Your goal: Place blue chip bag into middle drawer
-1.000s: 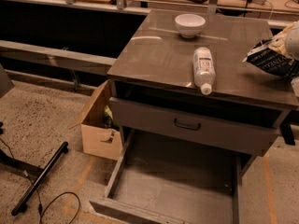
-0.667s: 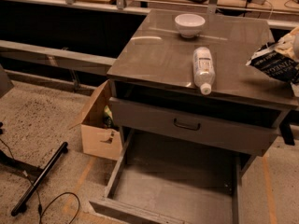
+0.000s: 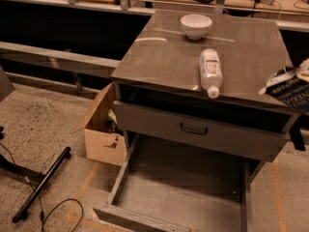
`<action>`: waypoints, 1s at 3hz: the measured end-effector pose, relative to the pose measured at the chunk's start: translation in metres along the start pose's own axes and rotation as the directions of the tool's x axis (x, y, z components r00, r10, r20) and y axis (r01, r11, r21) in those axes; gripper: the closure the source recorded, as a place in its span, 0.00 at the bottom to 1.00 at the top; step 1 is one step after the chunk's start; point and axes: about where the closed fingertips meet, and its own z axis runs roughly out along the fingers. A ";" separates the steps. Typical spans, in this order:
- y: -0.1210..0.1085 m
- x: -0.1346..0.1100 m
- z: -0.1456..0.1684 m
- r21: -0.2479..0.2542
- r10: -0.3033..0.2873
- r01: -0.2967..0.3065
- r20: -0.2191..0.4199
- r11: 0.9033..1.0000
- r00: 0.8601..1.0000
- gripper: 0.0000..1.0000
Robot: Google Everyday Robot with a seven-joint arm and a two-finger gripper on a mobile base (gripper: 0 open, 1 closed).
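The blue chip bag, dark and crumpled with a white strip, hangs at the right edge of the view, over the right front corner of the grey cabinet top. My gripper shows only as a pale part at the frame edge, right above the bag, and holds it. The middle drawer is pulled far out at the bottom of the view, below and left of the bag, with a bare grey floor.
A clear plastic bottle lies on the cabinet top and a white bowl stands behind it. A grey drawer front with a black handle sits above the open drawer. A cardboard box, a black pole and a cable lie on the floor to the left.
The blue chip bag and my gripper have moved down and slightly right, toward the cabinet's right front corner. Nothing else has moved.
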 end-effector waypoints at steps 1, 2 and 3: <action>0.036 -0.001 -0.024 -0.070 -0.012 0.016 0.063 0.997 0.998 1.00; 0.068 -0.010 -0.033 -0.149 -0.012 0.036 0.158 0.988 0.987 1.00; 0.068 -0.025 -0.038 -0.147 0.003 0.029 0.213 0.989 0.977 1.00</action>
